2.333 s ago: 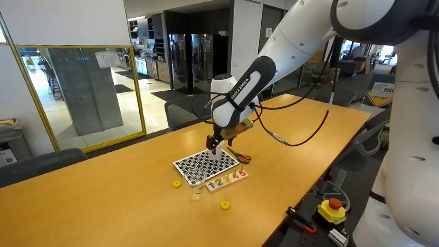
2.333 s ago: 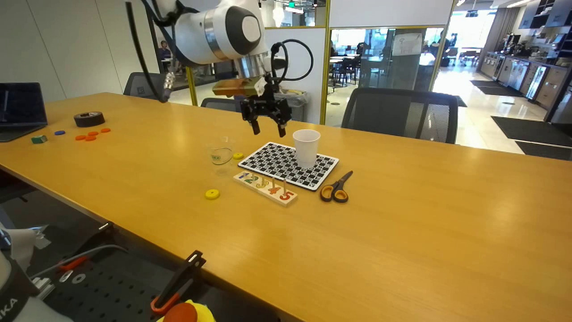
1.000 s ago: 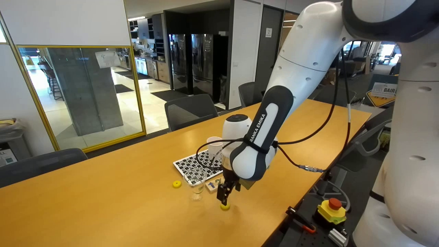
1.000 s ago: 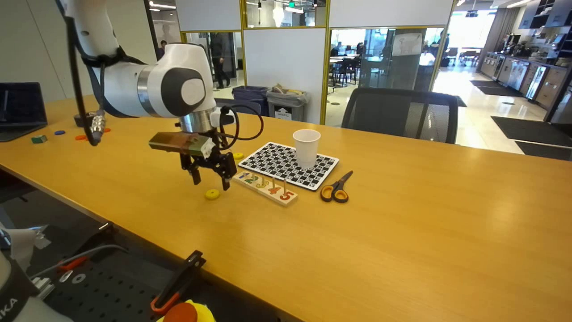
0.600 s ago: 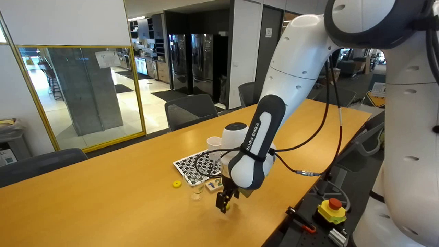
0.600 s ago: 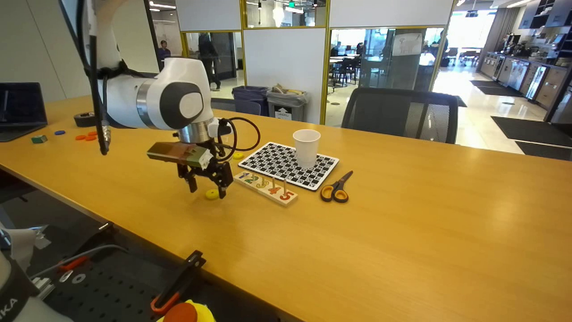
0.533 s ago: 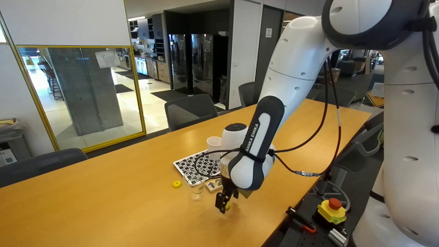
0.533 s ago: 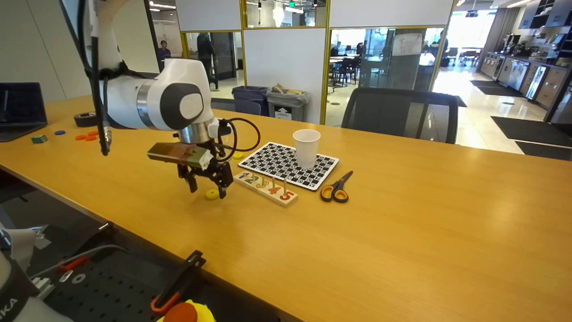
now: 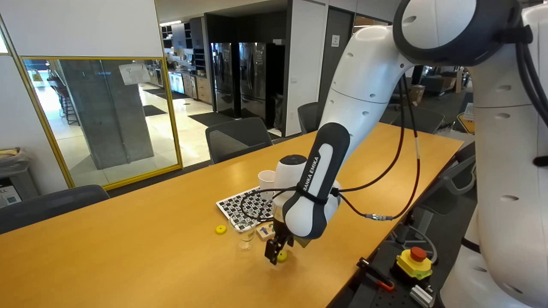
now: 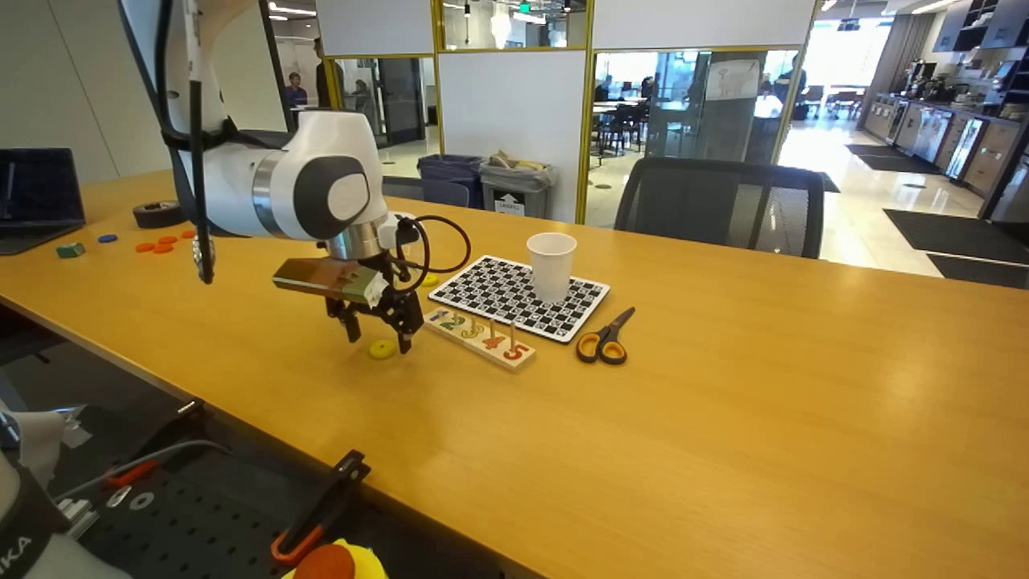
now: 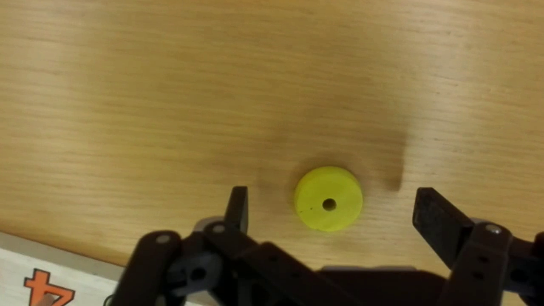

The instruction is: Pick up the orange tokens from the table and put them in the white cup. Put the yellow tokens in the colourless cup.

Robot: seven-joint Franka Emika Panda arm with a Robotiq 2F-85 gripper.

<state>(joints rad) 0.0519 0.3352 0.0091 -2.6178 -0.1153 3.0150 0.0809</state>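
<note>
Claw (image 10: pixel 379 339) has swung away from the white cup (image 10: pixel 551 268), and now it hangs right over the nearer yellow token (image 11: pixel 316 191), jaws wide apart, nothing held! The token lies flat on the counter (image 10: pixel 723 402), between the fingers (image 11: pixel 442 225) but clear of both. That looks like a yellow pick lining up, presumably for the colourless cup (image 9: pixel 245 231) nearby; the orange tokens (image 10: pixel 162 248) lie well apart, untouched.

Long light-wood table (image 10: pixel 764 418) and objects resting directly on it.
One group: a checkerboard (image 10: pixel 494 289), with scissors (image 10: pixel 605 332) and a numbered peg board (image 10: pixel 462 330) just beside it; near these, two yellow tokens (image 10: pixel 383 350) and the colourless cup (image 9: pixel 245 236). Toward one end, well apart: four orange tokens (image 10: pixel 163 248), a blue disc (image 10: pixel 107 238), a green block (image 10: pixel 71 250), a dark roll of tape (image 10: pixel 157 215) and an open laptop (image 10: pixel 38 193).
</note>
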